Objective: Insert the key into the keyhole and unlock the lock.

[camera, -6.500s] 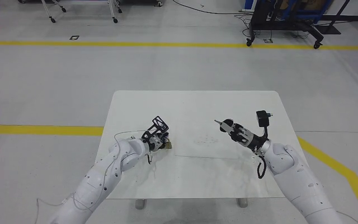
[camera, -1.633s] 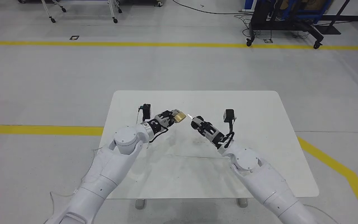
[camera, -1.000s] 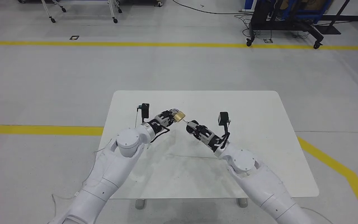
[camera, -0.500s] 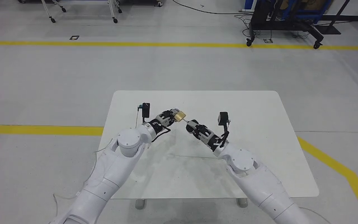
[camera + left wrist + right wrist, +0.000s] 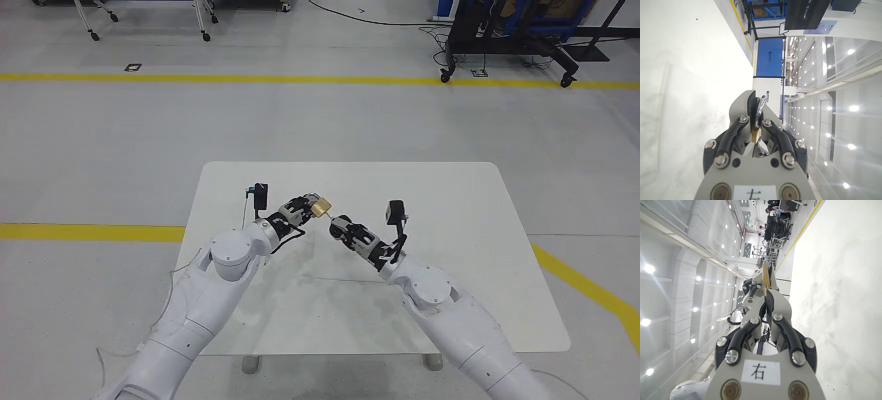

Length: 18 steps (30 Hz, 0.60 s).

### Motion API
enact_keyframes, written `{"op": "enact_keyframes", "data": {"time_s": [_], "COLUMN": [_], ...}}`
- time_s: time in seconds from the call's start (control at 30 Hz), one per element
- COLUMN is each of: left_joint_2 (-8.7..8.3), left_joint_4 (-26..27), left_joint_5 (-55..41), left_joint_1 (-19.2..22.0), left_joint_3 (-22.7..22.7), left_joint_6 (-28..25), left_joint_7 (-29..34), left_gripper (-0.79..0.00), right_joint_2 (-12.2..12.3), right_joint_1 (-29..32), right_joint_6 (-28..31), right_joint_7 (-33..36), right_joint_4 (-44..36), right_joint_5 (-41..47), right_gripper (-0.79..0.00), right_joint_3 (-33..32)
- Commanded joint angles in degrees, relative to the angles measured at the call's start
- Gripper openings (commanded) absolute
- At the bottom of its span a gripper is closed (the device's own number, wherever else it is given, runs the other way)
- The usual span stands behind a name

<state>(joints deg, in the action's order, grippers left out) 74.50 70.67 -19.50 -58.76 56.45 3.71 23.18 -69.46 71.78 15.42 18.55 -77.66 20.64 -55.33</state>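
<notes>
Padlock (image 5: pixel 319 208) is held clear of the table (image 5: pixel 440 180), above its middle and a little toward the far edge. It is clamped in the left gripper (image 5: pixel 311 206).

In the left wrist view the brass body (image 5: pixel 755 135) is seen deep between the fingers (image 5: pixel 750 103), and the steel shackle (image 5: pixel 760 107) is pinched between the pads nearer the tips. The left gripper (image 5: pixel 758 113) is clenched on the padlock.

Key (image 5: pixel 765 292) is gripped at the very tips of the right gripper (image 5: pixel 766 295). Only a short silvery length is left showing past the black pads (image 5: pixel 770 299). The right gripper (image 5: pixel 341 224) is clenched on the key, above the table's middle.

Seen from the right wrist, the padlock (image 5: pixel 765 277) stands straight ahead of the key with its narrow end face turned toward it. The key tip is met by that face. Whether the key has entered the keyhole, or how far, cannot be told.

Change: 6.5 s ago the grippers were well apart, the left one low near the table's left front and the right one over its right side. By 1.6 s ago both had been brought over the table's middle with a gap left between key and padlock. Since then the gap has been closed from the right side. Over the last half second hardly any shift is noted.
</notes>
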Motion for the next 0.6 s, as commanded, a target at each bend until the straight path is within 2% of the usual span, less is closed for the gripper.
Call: {"op": "enact_keyframes", "data": {"time_s": [0.0, 0.2, 0.3, 0.57], "left_joint_2": [0.06, 0.21, 0.18, -0.15], "left_joint_4": [0.0, -0.2, -1.1, -1.7], "left_joint_5": [0.2, -0.1, -2.8, -3.6], "left_joint_1": [-0.1, -0.1, 0.3, 0.3], "left_joint_3": [0.0, 0.6, 1.6, 3.9], "left_joint_6": [0.1, 0.2, 1.3, 0.9], "left_joint_7": [0.0, 0.3, 3.7, 6.4], "left_gripper": [-0.785, -0.785, -0.785, -0.785], "right_joint_2": [-0.1, -0.5, -0.4, -0.1], "right_joint_1": [0.0, 0.0, 0.1, 1.2], "right_joint_6": [0.0, 0.1, 0.4, 1.0], "right_joint_7": [0.1, 1.3, 3.7, 7.7], "right_joint_4": [0.1, 0.4, 0.4, -0.2], "right_joint_5": [-0.1, 0.3, 1.8, 3.5], "right_gripper": [-0.785, -0.785, -0.785, -0.785], "right_joint_3": [0.0, -0.1, -0.8, -3.3]}}
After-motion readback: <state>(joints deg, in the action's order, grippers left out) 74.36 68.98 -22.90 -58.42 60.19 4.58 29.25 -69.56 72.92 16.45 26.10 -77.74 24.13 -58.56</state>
